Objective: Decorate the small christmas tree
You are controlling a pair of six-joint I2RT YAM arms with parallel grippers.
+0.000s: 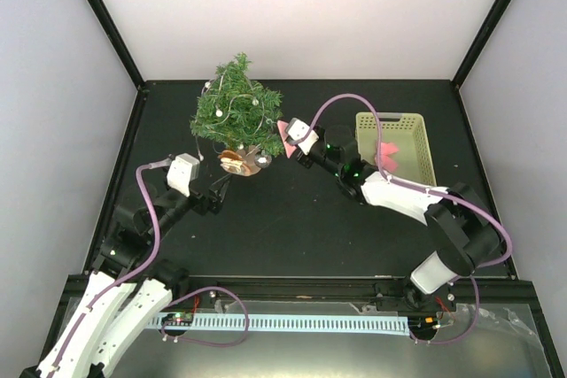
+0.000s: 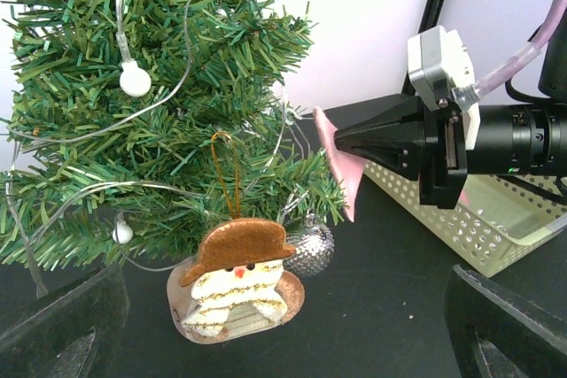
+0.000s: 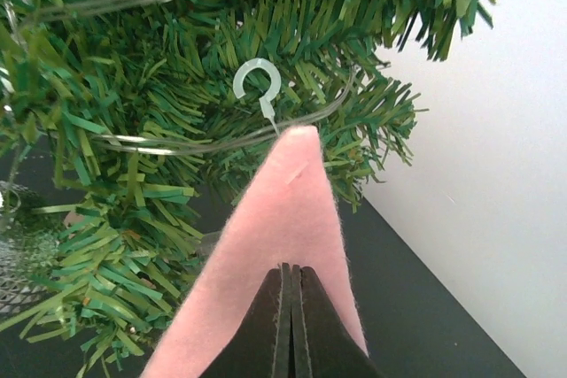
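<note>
**Small tree with ornaments, two arms in attendance**

Item 1. The small christmas tree [image 1: 237, 105] is placed upper centre-left in the top view, upright on the black table [image 1: 292, 236] near its far edge. In the left wrist view it fills the upper left of the frame. Its branches are wound with a clear light string carrying white bulbs [image 2: 135, 81].

Item 2. A snowman ornament [image 2: 235, 282] with a brown felt hat is hung by a gold loop from a low branch, lower centre in the left wrist view. A silver glitter ball [image 2: 312, 250] is seen just right of it, touching or nearly so.

Item 3. The right gripper [image 1: 289, 134] is clenched on a pink felt piece [image 3: 266, 245], its black jaws pressed flat together in the right wrist view. The piece is held at the tree's right edge. A small white hook [image 3: 257, 86] at its tip is seen up among the needles, beside a strand of the light string; whether it is caught on a branch cannot be told.

Item 4. The left gripper [image 1: 221, 186] is released, its fingers [image 2: 62, 325] set wide apart in the lower corners of its own view. It is held high, just below and left of the tree in the top view, pointed at the snowman.

Item 5. A pale green lattice basket [image 1: 423, 152] is found right of centre in the top view, well apart from the tree, with a pink item [image 1: 390, 153] lying inside.
</note>
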